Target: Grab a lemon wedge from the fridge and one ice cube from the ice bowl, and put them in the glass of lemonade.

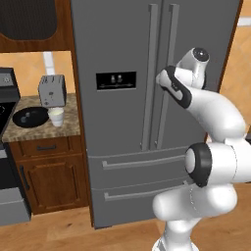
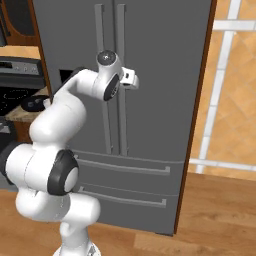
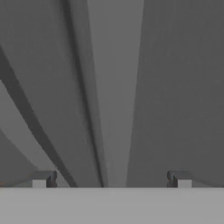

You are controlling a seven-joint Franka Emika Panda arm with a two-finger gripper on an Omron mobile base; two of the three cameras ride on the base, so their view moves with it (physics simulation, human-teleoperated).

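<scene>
The grey fridge (image 1: 117,122) stands with both doors shut; the lemon wedge is hidden. My gripper (image 2: 133,78) is raised in front of the upper doors, close to the long vertical handles (image 2: 120,60). In the hand view the gripper (image 3: 111,178) is open, its fingertips (image 3: 43,178) wide apart with nothing between them. A handle bar (image 3: 116,87) runs up the middle just ahead. On the counter (image 1: 68,126) left of the fridge sit the black ice bowl (image 1: 30,116) and, to its right, the glass of lemonade (image 1: 56,116).
A grey toaster (image 1: 52,90) stands behind the glass on the counter. A stove (image 1: 5,103) adjoins the counter's left end, under a black microwave (image 1: 27,19). Wooden cabinets (image 1: 51,171) sit below the counter. Open wooden floor (image 2: 220,215) lies to the fridge's right.
</scene>
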